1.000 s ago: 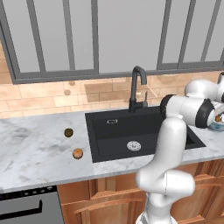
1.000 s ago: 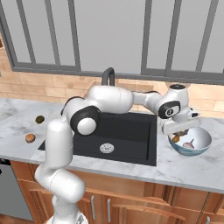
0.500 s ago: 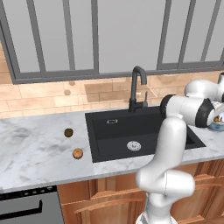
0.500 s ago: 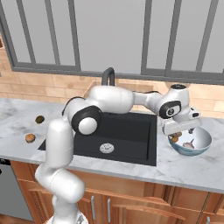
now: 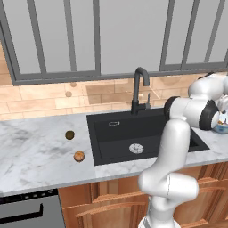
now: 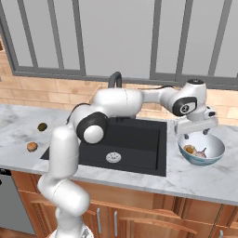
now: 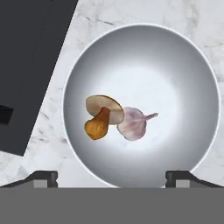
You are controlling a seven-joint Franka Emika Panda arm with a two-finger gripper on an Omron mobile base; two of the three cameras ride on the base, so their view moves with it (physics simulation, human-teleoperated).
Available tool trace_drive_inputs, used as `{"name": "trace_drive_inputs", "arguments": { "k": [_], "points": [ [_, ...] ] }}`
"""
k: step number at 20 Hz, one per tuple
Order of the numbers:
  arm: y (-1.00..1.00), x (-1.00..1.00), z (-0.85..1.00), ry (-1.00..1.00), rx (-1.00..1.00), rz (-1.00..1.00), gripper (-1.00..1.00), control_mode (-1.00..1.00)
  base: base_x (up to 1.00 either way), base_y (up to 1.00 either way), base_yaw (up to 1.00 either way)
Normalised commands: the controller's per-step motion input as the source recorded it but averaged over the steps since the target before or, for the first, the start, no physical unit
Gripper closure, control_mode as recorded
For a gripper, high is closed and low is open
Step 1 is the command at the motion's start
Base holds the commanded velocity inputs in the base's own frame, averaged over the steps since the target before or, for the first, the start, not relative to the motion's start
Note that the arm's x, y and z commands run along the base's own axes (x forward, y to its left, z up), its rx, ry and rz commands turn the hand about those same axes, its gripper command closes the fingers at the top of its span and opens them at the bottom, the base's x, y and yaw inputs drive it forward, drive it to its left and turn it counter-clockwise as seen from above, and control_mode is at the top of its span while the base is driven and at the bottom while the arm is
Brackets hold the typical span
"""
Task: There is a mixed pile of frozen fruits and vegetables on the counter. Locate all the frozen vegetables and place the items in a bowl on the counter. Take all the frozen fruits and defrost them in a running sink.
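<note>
Jaws gone from pressed together to spread wide; brown capped mushroom [image 7: 103, 116] dropped beside pale pinkish-white bulb [image 7: 134, 124] in round white bowl [image 7: 183, 74], below gripper [image 6: 196, 135]. Hand view shows them touching.

Brick backsplash [image 5: 40, 98], wooden cabinets [image 6: 153, 218]

Marble counter [image 6: 139, 179]: bowl [image 6: 207, 155], orange ball [image 5: 79, 156], olive ball [image 5: 70, 135].
</note>
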Motion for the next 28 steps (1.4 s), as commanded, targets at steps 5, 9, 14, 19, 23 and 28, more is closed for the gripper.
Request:
{"name": "trace_drive_inputs", "arguments": {
  "k": [5,9,14,19,23,28],
  "points": [
    [0.08,0.0,0.35,-0.02,0.07,-0.02,-1.0,-1.0,0.0,0.0,0.0],
    [0.27,-0.23,0.12,-0.08,0.02,0.0,-1.0,-1.0,0.0,0.0,0.0],
    [0.57,-0.27,0.02,-0.08,-0.01,0.0,-1.0,-1.0,0.0,0.0,0.0],
    [0.62,-0.26,-0.01,-0.09,-0.03,0.0,-1.0,-1.0,0.0,0.0,0.0],
    [0.62,-0.27,-0.04,-0.07,-0.03,0.0,-1.0,-1.0,0.0,0.0,0.0],
    [0.62,-0.17,-0.13,-0.02,-0.04,0.0,-1.0,-1.0,0.0,0.0,0.0]
  ]
}}
